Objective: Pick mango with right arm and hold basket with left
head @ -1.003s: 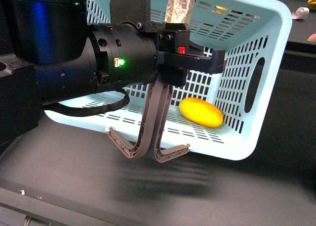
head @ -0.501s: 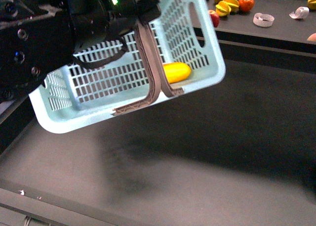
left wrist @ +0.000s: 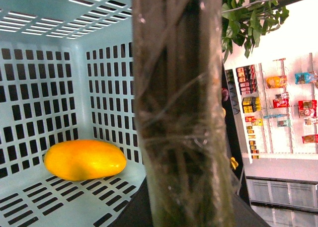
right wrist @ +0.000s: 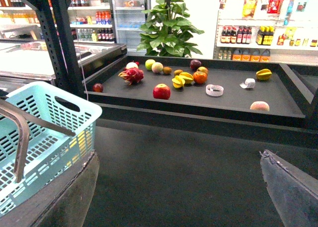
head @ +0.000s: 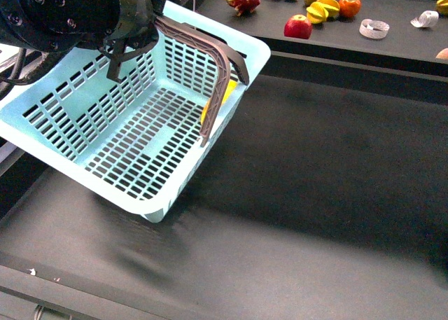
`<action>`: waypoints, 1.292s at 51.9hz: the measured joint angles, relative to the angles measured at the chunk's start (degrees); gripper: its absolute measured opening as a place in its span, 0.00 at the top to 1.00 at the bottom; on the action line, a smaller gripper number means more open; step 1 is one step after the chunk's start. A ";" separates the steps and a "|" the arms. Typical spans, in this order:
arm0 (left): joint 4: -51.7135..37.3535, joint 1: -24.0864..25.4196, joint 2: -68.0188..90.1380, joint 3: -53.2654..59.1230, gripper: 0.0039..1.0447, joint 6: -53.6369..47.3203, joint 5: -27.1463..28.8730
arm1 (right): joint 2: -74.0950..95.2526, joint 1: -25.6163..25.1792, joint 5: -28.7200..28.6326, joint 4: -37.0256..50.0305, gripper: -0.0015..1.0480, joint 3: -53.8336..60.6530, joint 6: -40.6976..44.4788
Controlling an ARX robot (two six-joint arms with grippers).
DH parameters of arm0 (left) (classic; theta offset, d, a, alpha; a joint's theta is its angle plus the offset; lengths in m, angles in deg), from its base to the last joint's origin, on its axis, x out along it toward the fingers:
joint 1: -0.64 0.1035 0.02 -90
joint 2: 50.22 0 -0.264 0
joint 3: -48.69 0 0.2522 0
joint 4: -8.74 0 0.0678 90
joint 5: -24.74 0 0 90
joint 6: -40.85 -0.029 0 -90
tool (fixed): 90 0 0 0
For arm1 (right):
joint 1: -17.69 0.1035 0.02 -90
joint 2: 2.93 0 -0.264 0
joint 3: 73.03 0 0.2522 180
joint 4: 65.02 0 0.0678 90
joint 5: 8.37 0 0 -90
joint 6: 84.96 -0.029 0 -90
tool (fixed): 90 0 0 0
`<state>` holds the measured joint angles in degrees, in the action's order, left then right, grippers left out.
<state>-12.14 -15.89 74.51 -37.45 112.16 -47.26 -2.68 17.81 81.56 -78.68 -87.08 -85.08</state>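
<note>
A dark counter (right wrist: 198, 157) fronts a raised black display tray (right wrist: 164, 100). Behind it stand a leafy potted plant (right wrist: 169, 31), stocked shop shelves (right wrist: 258, 26) and a glass-doored fridge (right wrist: 126, 8).

Front view looks down on the basket (head: 105, 138); left wrist peers inside it; right wrist faces the shelf (right wrist: 198, 95).

The pale turquoise basket (head: 133, 138) is hanging tilted at the left, above the dark desk (head: 315, 194), its grey-brown handles (head: 213, 75) drooping across the right rim. The smooth yellow-orange mango (left wrist: 84, 159) is lying at its right side against the slotted wall.
</note>
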 joint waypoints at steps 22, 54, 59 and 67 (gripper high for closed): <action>3.06 3.10 6.56 -7.26 0.92 8.98 1.81 | 0.00 0.00 0.02 0.00 0.08 0.00 0.00; 4.79 3.23 3.72 -6.25 0.25 5.51 2.69 | 0.00 0.00 0.02 0.00 0.08 0.00 0.00; 2.49 3.23 -1.40 -1.38 0.10 2.32 2.21 | 0.00 0.00 0.02 0.00 0.08 0.00 0.00; -3.08 4.28 -10.64 9.55 0.05 -4.68 2.49 | 0.00 0.00 0.00 0.00 0.08 0.00 0.00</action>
<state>-15.22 -11.61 63.86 -27.90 107.48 -44.77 -2.68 17.81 81.56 -78.68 -87.08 -85.08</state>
